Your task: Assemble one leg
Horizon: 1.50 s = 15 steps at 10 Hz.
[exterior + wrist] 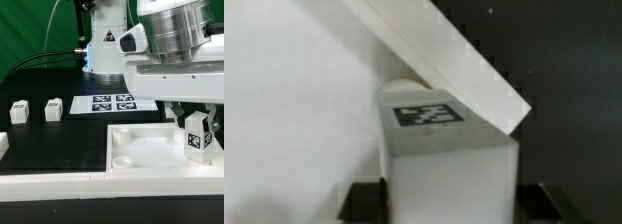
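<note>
The end effector (196,132) is clamped on 1 leg (197,140), held upright at the white tray's (150,172) corner on the exterior view's right. A black-and-white marker tag (425,113) faces outward. 2 spare legs (52,108) lie on the black surface (60,135) near the marker board (112,103).

The exterior view sits low and close, looking across the desk (40,90) at the arm (105,40). The wrist view looks along the end effector (452,202), very near. Both see the leg (196,138) (438,150) and tray (140,128) (287,100).
</note>
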Each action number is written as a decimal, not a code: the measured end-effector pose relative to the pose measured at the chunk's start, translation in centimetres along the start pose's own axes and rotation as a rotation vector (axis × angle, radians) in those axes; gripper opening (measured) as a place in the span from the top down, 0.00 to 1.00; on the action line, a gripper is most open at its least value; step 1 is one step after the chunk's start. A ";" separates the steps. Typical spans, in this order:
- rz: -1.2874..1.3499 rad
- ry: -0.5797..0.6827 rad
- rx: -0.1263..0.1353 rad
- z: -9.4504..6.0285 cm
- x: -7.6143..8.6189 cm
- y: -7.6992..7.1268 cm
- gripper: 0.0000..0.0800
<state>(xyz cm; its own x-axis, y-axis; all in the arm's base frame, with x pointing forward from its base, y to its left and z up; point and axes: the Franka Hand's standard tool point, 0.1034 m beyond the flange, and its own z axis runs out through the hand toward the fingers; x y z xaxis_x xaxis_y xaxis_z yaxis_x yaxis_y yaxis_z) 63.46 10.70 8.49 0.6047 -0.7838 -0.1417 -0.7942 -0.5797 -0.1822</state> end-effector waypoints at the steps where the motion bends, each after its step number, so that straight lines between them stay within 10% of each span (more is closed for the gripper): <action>1: 0.131 0.001 -0.002 0.0 -0.1 0.0 0.61; 8: 0.506 -0.020 0.011 0.0 -0.3 -0.2 0.61; 10: 0.442 -0.020 0.011 0.0 -0.3 -0.2 0.25; 15: -0.027 -0.010 -0.042 0.4 -0.6 0.2 0.19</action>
<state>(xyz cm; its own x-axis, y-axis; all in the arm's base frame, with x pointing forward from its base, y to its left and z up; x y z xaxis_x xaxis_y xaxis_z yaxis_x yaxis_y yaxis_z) 62.95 11.12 8.16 0.6263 -0.7656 -0.1469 -0.7793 -0.6097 -0.1448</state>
